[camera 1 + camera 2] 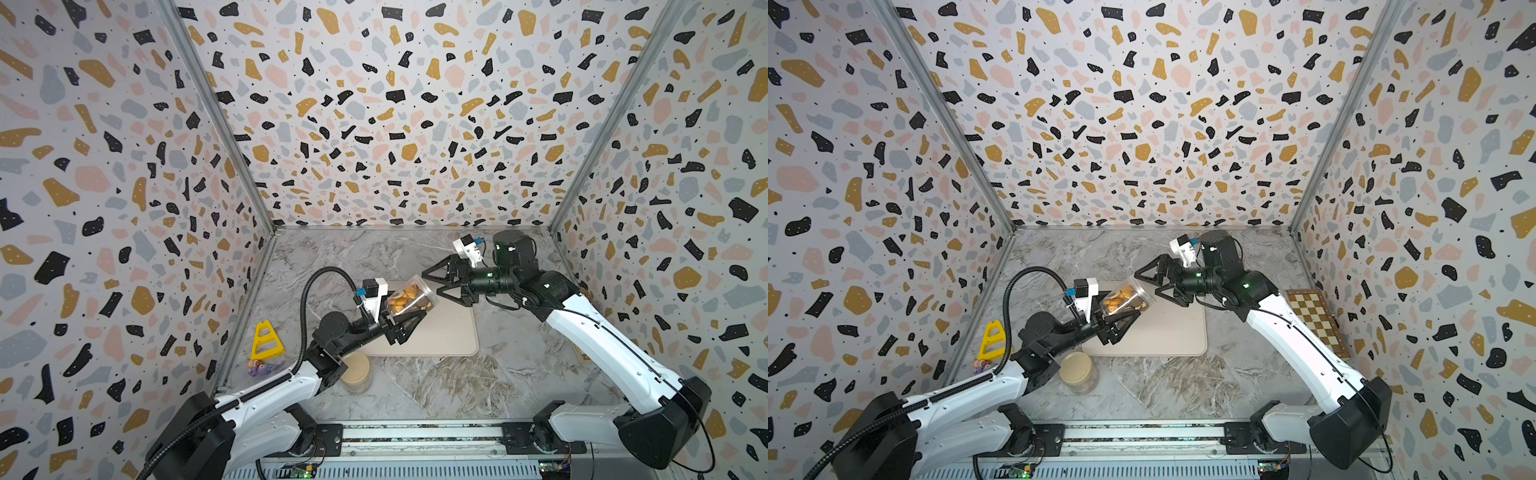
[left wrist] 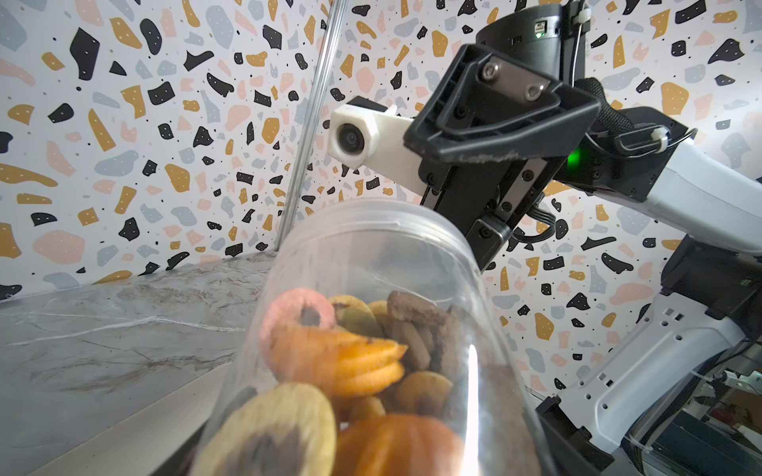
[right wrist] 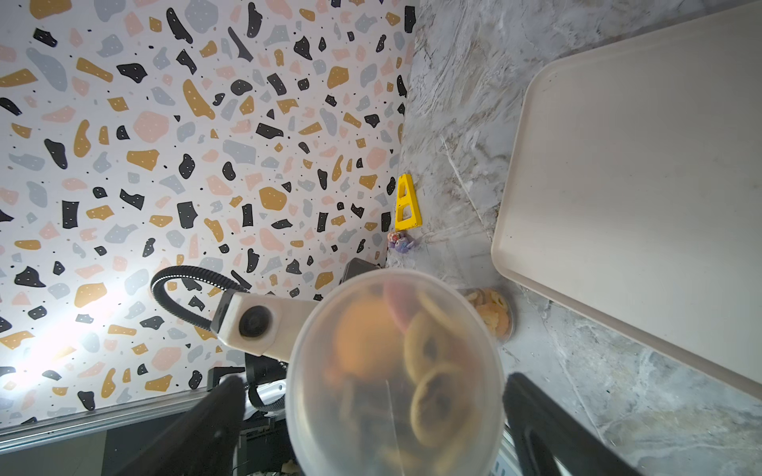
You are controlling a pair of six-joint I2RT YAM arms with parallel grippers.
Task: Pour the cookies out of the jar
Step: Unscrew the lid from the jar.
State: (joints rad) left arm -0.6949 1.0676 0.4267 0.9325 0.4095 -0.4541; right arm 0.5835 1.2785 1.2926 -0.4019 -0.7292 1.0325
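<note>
A marble worktop [image 1: 415, 386] is seen in both top views, with a beige tray [image 1: 449, 336] laid at its middle. Over the tray's left end a clear jar [image 1: 411, 298] is held tilted, clamped in the left jaws. The right jaws are spread apart on either side of its right end. The cookies [image 2: 342, 358] are seen heaped inside the jar.
</note>
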